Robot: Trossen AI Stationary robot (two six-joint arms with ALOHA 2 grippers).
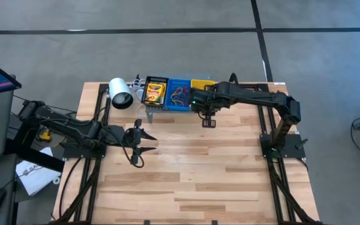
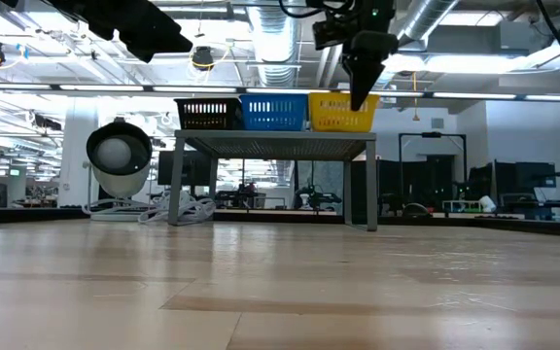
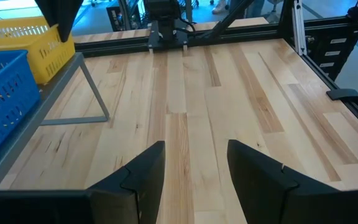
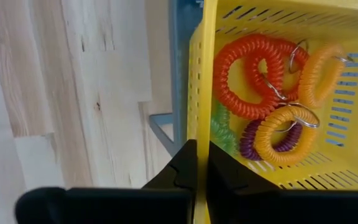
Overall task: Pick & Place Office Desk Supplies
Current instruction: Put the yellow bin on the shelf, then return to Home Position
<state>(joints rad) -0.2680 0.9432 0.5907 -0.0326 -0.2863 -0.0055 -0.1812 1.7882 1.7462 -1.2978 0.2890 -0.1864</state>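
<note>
On a grey metal shelf (image 2: 275, 142) at the table's far side stand three baskets. The black one holds a yellow-and-green crayon pack (image 1: 154, 94), the blue one (image 1: 180, 94) thin band loops. The yellow basket (image 4: 278, 18) holds several coiled bands (image 4: 253, 74) in orange, red, purple and green. My right gripper (image 4: 202, 165) is shut and hangs over the yellow basket's near wall, pointing steeply down, with that wall between its fingers. In the low view it (image 2: 360, 97) stands in front of that basket. My left gripper (image 3: 194, 168) waits open above the bare table at the left.
A white cylindrical lamp-like object (image 1: 120, 94) lies left of the shelf, with cables beside it. The shelf stands on thin legs (image 2: 370, 185) with open table under it. Bare wood (image 1: 192, 175) spreads across the table's middle and near side.
</note>
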